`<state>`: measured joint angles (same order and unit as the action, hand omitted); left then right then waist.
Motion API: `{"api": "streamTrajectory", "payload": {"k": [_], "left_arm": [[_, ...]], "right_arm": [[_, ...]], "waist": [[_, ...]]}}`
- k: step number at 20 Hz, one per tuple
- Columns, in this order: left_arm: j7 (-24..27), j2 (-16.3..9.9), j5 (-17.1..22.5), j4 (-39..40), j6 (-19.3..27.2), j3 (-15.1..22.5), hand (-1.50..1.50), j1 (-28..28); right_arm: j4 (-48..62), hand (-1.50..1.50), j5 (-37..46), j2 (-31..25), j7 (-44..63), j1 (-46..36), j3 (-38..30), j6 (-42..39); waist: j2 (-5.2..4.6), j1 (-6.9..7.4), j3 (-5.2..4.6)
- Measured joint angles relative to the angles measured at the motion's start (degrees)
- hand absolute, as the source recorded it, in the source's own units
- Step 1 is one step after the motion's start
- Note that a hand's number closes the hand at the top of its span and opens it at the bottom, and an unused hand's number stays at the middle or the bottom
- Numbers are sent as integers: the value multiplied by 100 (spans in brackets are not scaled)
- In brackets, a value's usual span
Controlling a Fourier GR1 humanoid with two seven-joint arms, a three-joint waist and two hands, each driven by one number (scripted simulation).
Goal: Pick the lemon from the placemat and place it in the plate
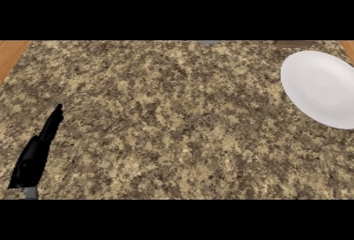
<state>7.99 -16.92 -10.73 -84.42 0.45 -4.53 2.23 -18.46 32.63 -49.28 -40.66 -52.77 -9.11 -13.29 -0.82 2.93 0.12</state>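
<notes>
pointing toward twelve o'clock, the left hand [34, 157] shows edge-on at eight o'clock, its fingers [54, 119] straight and pressed together, holding nothing; its wrist is cut off at the lower edge. far across the speckled desk [173, 122], at two o'clock, lies the white plate [321, 89], partly cut off at the right edge. no lemon or placemat can be made out.

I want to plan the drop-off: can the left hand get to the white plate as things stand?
Probably not easily: the left hand rests at the lower left, the plate at the far right; nothing lies between.
</notes>
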Motion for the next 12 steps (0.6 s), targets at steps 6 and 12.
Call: {"api": "streamTrajectory", "payload": {"k": [6, 12], "left_arm": [[-47, -7, -36, 42, 10, -55, 0, -96], [-54, 6, -22, -79, -46, -60, 0, 22]], "right_arm": [[477, 150, 137, 578, 174, -184, 73, 38], [946, -150, 27, 910, 845, -294, -136, 303]], "waist": [[-8, -25, 0], [-24, 15, 5]]}}
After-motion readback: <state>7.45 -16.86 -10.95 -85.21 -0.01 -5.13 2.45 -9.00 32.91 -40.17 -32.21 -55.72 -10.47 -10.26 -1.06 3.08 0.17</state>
